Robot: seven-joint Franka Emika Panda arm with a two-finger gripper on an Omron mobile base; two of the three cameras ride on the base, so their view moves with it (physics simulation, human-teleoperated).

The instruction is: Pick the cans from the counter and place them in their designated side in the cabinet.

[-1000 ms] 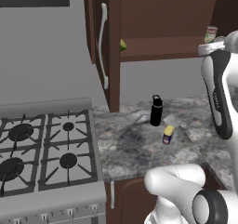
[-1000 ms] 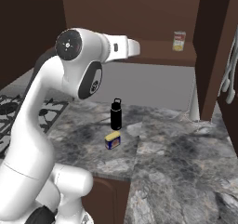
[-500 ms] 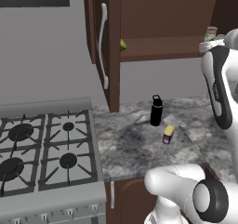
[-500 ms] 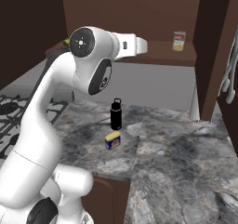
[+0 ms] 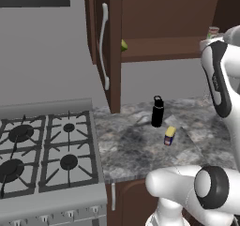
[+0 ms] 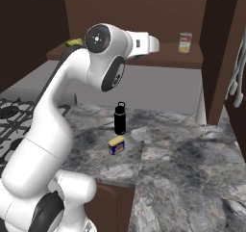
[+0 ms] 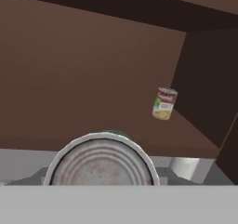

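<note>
A can (image 7: 103,161) with a round silver lid and a sliver of teal behind its rim sits between my gripper's (image 7: 104,174) jaws, which are shut on it. The hand (image 6: 153,44) is raised level with the inner shelf (image 6: 163,60) of the dark brown cabinet and points into it. The other can (image 5: 169,135), dark blue with a yellow top, stands upright on the marbled counter (image 5: 136,145), also seen as the blue can (image 6: 116,145) well below the hand. The cabinet door (image 5: 108,42) with its curved silver handle stands open.
A pale can with a red-and-yellow label (image 7: 164,103) stands on the shelf ahead and to the right, near the cabinet's side wall. A tall black bottle (image 6: 120,118) stands by the blue can. A green item (image 5: 123,45) lies at the shelf's left end. The gas stove (image 5: 42,150) is left.
The hand has moved a little further toward the shelf and the pale can, with the can still in its jaws. Things on the counter have not moved.
</note>
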